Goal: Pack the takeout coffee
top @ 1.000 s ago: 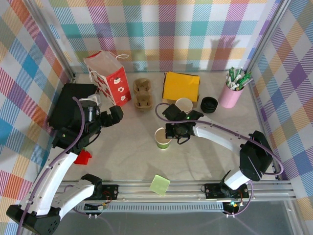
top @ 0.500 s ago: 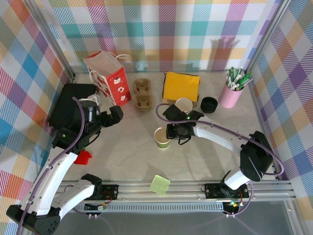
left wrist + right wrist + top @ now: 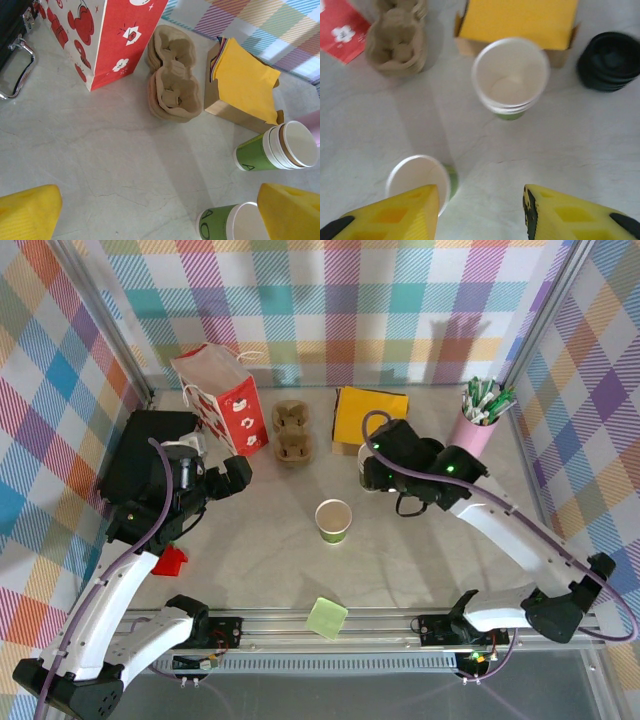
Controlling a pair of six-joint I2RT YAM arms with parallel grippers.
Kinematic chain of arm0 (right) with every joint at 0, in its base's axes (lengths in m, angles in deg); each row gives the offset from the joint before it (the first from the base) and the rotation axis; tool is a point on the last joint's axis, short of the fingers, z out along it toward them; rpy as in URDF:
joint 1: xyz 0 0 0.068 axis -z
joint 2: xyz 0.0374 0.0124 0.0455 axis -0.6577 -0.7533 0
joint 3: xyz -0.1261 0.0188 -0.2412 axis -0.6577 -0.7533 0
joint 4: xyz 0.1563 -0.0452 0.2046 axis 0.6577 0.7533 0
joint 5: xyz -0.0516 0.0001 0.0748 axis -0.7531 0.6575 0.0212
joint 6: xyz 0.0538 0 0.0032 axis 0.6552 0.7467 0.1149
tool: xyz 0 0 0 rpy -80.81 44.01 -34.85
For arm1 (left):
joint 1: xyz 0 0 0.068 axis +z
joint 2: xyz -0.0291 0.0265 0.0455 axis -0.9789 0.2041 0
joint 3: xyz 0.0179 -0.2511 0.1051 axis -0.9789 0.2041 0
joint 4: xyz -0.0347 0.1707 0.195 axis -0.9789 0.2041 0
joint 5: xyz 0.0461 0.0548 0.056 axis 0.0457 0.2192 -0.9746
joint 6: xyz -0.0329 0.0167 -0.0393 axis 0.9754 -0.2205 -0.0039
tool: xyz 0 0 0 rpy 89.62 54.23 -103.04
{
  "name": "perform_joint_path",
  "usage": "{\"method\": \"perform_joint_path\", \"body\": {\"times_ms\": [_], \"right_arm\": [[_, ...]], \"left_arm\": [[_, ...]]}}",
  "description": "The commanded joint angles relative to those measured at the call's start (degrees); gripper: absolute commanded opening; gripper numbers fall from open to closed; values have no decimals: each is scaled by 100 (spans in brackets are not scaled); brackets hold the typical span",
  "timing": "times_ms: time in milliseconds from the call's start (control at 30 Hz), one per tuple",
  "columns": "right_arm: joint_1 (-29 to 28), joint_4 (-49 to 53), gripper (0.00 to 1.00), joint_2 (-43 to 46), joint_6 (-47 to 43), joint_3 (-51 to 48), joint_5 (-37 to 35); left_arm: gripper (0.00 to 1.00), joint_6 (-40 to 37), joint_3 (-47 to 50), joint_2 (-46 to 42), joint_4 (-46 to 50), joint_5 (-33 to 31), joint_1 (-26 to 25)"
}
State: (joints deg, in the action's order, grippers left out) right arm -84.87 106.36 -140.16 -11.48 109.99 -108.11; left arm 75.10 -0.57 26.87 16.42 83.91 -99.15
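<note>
- One takeout coffee (image 3: 333, 521) stands upright and lidless, alone on the middle of the bench (image 3: 260, 540) and touched by neither arm. It probably sits apart from the rest so it can be reached easily.
- The right gripper (image 3: 480, 192) hovers just beyond it, near the stack of cups (image 3: 510, 80), jaws parted and gripping nothing.
- The left gripper (image 3: 157, 205) hangs to the left, jaws spread wide and empty, facing the cup carrier (image 3: 292, 432) and the red paper bag (image 3: 222, 400).
- Black lids (image 3: 607, 61), a yellow napkin box (image 3: 370, 415) and a pink pen cup (image 3: 472, 435) stand behind. The way to the carrier looks open.
</note>
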Motion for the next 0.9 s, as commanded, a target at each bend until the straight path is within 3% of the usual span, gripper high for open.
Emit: {"method": "perform_joint_path", "body": {"times_ms": [0, 367, 867], "right_arm": [[642, 208, 49, 84, -632, 67, -252], [2691, -617, 49, -891, -1279, 159, 752], [3188, -789, 46, -2895, -1458, 980, 1161]], "left_arm": [[100, 55, -110, -60, -175, 117, -34], [100, 43, -55, -67, -237, 276, -34], [98, 96, -110, -86, -62, 335, -34]]}}
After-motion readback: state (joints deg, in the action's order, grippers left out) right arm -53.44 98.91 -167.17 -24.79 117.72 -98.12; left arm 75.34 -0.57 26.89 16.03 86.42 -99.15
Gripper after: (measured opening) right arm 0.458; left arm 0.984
